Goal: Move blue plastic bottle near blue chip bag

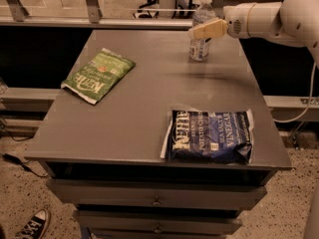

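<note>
The blue plastic bottle (200,48) was seen upright near the far right edge of the grey table (149,98), well apart from the blue chip bag (209,136), which was laid flat at the near right. The gripper (197,32) was positioned across the bottle's middle; whether the bottle was grasped could not be told. A green chip bag (98,74) was laid at the left.

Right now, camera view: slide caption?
Robot hand at upright clear plastic bottle, far right; navy Kettle chip bag lying flat nearer camera.

green bag (98,75): "Kettle"; blue chip bag (209,136): "Kettle", "Vinegar"; gripper (199,30) beside bottle (200,48)
</note>
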Robot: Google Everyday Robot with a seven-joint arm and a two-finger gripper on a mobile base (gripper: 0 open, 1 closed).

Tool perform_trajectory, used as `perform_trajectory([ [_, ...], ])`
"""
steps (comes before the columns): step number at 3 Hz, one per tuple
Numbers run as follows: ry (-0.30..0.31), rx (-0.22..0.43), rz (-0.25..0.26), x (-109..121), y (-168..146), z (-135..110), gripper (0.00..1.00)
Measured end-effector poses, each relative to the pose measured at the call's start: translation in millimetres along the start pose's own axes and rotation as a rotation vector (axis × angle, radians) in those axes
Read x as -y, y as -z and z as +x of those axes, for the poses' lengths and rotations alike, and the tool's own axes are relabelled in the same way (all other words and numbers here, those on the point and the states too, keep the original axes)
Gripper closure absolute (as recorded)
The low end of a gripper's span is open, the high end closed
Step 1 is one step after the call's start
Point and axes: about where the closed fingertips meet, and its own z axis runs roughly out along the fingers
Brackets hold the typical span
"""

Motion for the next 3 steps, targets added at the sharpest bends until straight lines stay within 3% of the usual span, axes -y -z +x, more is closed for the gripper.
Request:
perform_trajectory([
  [1,0.006,0.022,0.004,2.0,-3.6,4.9,0.00],
  [2,0.009,0.035,0.027,13.0,-6.4,9.9,0.13],
  [3,-0.006,0.045,0.046,20.6,-7.5,12.8,0.35],
])
